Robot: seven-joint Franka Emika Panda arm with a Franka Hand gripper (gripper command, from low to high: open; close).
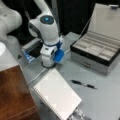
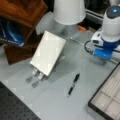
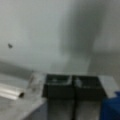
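In the wrist view my gripper (image 3: pixel 72 80) shows two dark fingers (image 3: pixel 58 86) pressed side by side with nothing between them, over bare grey table (image 3: pixel 37 37). In both front views the white arm's hand (image 1: pixel 48 56) (image 2: pixel 106 51), with a blue part on it, points straight down near the table, and the fingertips are hidden there. A white spiral notebook (image 1: pixel 57 96) (image 2: pixel 48 52) lies tilted just in front of the hand. A black pen (image 1: pixel 83 84) (image 2: pixel 73 84) rests on the table apart from the hand.
An open silver case with compartments (image 1: pixel 96 48) (image 2: pixel 107 100) stands beside the arm. A brown wooden block (image 1: pixel 13 95) (image 2: pixel 22 11) and a white cylinder (image 2: pixel 68 11) stand nearby. Metal prongs (image 2: pixel 35 77) stick out under the notebook's edge.
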